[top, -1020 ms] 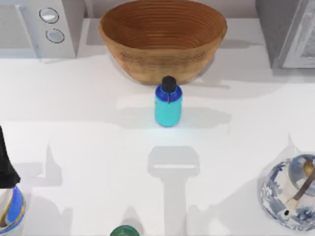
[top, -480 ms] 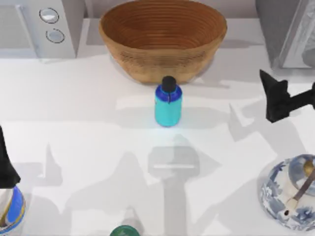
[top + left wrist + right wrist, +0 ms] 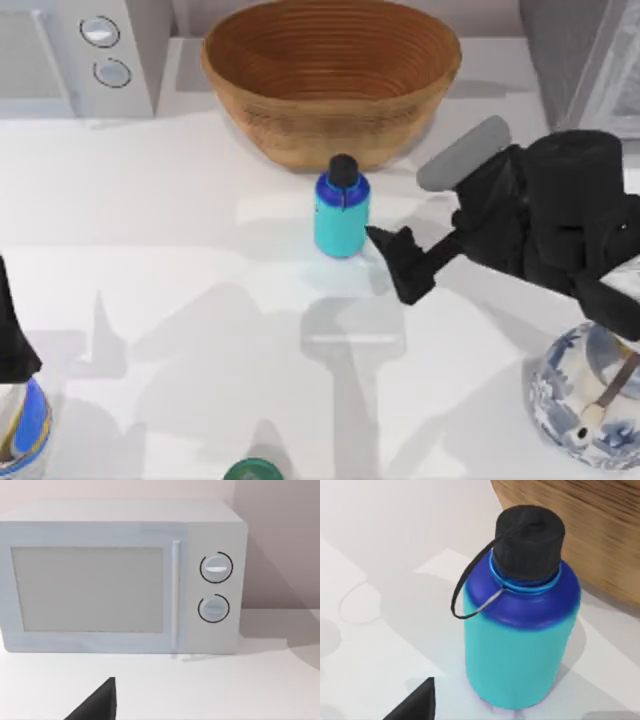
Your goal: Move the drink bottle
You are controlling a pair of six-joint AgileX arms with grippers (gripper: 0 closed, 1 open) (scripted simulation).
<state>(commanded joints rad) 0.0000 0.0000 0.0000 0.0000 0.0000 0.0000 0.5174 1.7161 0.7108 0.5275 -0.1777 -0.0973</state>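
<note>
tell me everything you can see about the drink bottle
The drink bottle is a small cylinder with a cyan body, a dark blue shoulder and a black cap; a thin dark loop hangs from the neck. It looks like smooth plastic or coated metal. It stands upright on the white table, just in front of the woven bowl. The right gripper is close at its right, not touching.

The drink bottle (image 3: 342, 212) stands upright on the table (image 3: 180, 270), just in front of the woven bowl (image 3: 331, 75). The microwave (image 3: 75, 55) sits at the back left. The right gripper (image 3: 400, 262) is just right of the bottle; a jar (image 3: 585, 395) is front right.
</note>
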